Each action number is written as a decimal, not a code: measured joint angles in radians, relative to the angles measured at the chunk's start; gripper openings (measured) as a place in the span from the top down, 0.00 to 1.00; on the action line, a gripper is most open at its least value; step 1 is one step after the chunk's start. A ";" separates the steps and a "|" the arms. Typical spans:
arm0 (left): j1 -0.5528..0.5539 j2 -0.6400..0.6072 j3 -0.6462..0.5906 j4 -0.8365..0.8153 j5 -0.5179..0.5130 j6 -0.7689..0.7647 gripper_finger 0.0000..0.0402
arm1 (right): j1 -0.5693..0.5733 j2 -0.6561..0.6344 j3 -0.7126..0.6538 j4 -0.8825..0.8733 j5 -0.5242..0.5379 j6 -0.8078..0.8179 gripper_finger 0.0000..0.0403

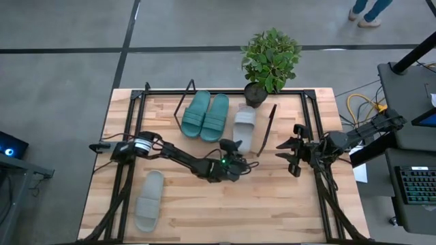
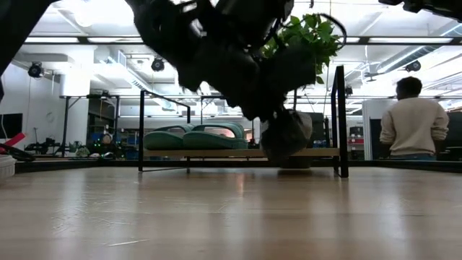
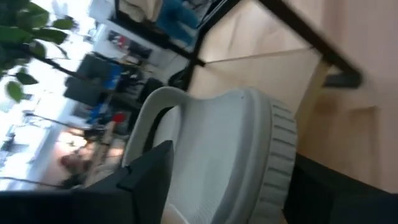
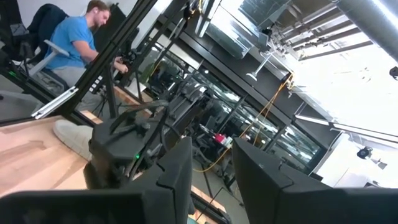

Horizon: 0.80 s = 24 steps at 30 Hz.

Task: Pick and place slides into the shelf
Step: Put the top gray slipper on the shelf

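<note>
Two teal slides [image 1: 205, 116] lie side by side on the slanted shelf [image 1: 193, 87] at the table's far side; they also show in the low view [image 2: 191, 137]. A light grey slide [image 1: 245, 125] is just right of them over the shelf, and my left gripper [image 1: 235, 147] is opening at its near end. A second grey slide [image 1: 148, 200] lies flat on the table near the front left. My right gripper [image 1: 294, 151] is open and empty to the right of the shelf. My left gripper is letting go of the grey slide's near end [image 3: 249, 186], its opening fingers still one over the footbed and the other [image 3: 326, 190] on the sole side. The fingers come about level from the table's near side, along the slide. I cannot tell whether its far end rests on the shelf.
A potted plant [image 1: 270, 60] stands just behind the shelf's right end. The shelf's black end frame [image 1: 265, 129] runs right of the slide at my left gripper. People show in the room beyond [image 2: 413, 119].
</note>
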 joint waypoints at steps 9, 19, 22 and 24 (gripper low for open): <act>0.002 -0.120 0.032 -0.330 0.273 -0.307 0.33 | 0.000 0.000 0.000 -0.004 0.000 0.000 0.76; 0.027 -0.183 0.022 -0.386 0.247 -0.144 0.33 | 0.000 0.000 0.000 -0.009 0.000 0.000 0.74; 0.062 -0.183 0.027 -0.390 0.224 -0.091 0.33 | 0.000 0.000 0.000 -0.009 0.000 0.000 0.74; 0.084 -0.183 0.033 -0.385 0.220 -0.056 0.33 | 0.000 0.000 0.000 -0.008 0.000 -0.001 0.74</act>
